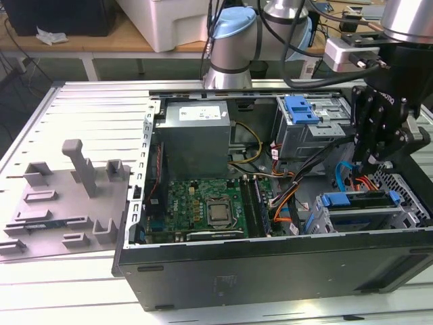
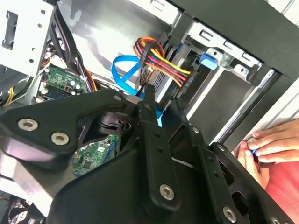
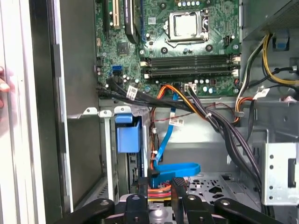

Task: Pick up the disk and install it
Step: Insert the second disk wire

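Observation:
The disk [image 1: 358, 202] stands on edge in the drive bay at the case's corner on the exterior view's right, its blue frame showing along the edges. In the first wrist view the frame's blue tab [image 3: 127, 137] stands in the bay, and red, yellow and orange wires [image 3: 159, 190] run to the disk's end beside a blue data cable [image 3: 175, 169]. My gripper [image 1: 371, 162] hangs just above that end of the disk, its fingers [image 3: 178, 186] partly closed over the wires. The second wrist view shows the gripper [image 2: 161, 100] over the same wires [image 2: 161, 60].
Inside the open case [image 1: 270, 261] are the grey power-supply box [image 1: 196, 135], the green motherboard [image 1: 203, 203] and a silver cage with a blue latch [image 1: 302, 112]. A grey fixture [image 1: 61, 196] lies on the table at the exterior view's left. A person's hands hold a small object beside the case.

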Available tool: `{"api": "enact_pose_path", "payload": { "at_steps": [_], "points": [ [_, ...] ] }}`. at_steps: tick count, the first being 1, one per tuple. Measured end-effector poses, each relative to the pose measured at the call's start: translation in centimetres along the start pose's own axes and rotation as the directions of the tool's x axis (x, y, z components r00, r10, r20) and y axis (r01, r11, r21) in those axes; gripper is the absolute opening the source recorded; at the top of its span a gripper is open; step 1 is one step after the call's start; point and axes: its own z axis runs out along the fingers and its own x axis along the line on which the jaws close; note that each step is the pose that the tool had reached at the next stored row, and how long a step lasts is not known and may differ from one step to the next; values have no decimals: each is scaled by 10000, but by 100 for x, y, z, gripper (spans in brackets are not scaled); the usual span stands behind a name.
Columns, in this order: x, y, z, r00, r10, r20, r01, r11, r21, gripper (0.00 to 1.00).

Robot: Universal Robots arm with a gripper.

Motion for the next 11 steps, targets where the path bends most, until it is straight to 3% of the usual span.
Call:
{"api": "enact_pose_path", "payload": {
  "at_steps": [2, 3, 5, 6, 7, 11],
  "points": [
    [-1, 3, 0, 10000, 4, -29, -4, 10000, 0, 34],
    [-3, 3, 0, 10000, 2, -79, -2, 10000, 2, 34],
    [-19, 4, 1, 9992, -11, -388, 12, 10000, 6, 34],
    [-33, 4, 2, 9983, -22, -586, 22, 10000, 9, 34],
    [-47, 4, 3, 9978, -25, -662, 26, 10000, 10, 34],
    [-89, 6, 5, 9976, -17, -688, 18, 10000, 10, 34]
  ]
}}
